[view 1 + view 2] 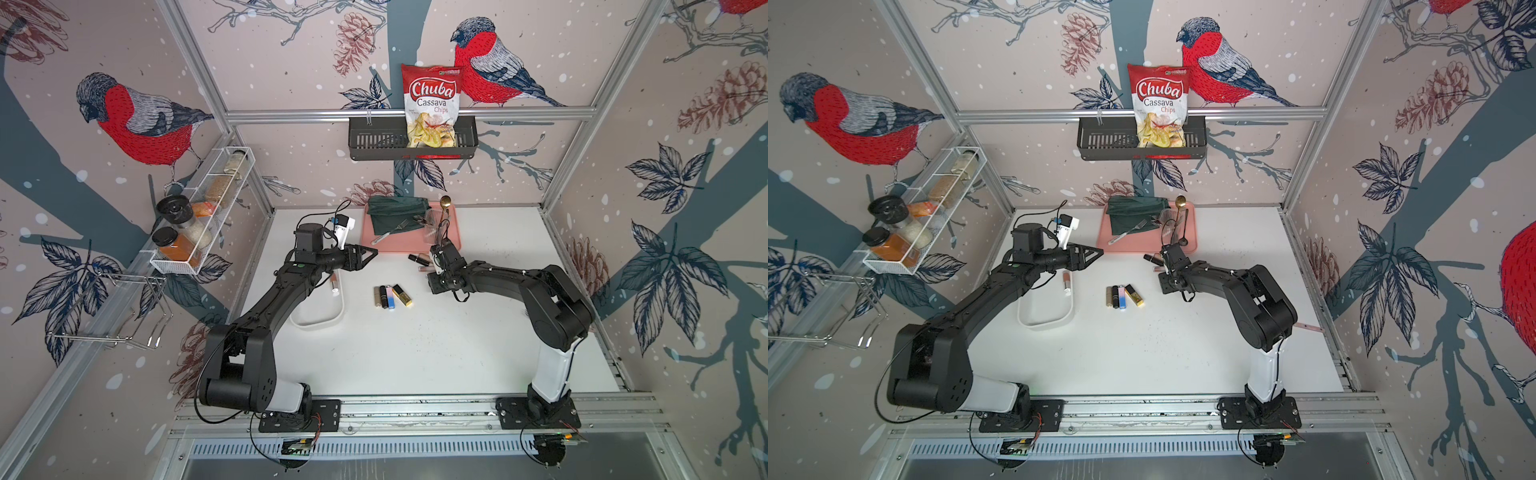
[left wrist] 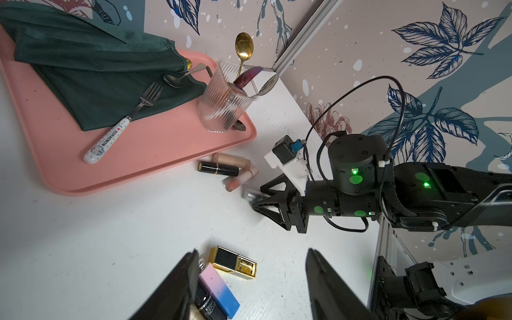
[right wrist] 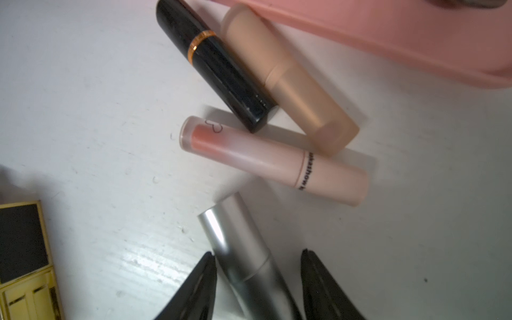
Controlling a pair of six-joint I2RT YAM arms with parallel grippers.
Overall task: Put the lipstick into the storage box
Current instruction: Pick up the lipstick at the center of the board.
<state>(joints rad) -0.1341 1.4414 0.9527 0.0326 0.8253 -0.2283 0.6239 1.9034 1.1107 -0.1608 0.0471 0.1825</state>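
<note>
Right wrist view shows me the right gripper (image 3: 257, 253) straddling a silver lipstick (image 3: 241, 249) on the table (image 3: 83, 110), jaws apart, with a gap on one side. My left gripper (image 2: 250, 252) hangs empty, jaws apart. In a top view the storage box (image 1: 328, 322) sits well apart under the left arm, with a pink lipstick (image 1: 333, 283) inside.

White storage box (image 1: 337, 318) holds one lipstick (image 1: 333, 285); four more lipsticks (image 1: 391, 296) lie side by side near it.
</note>
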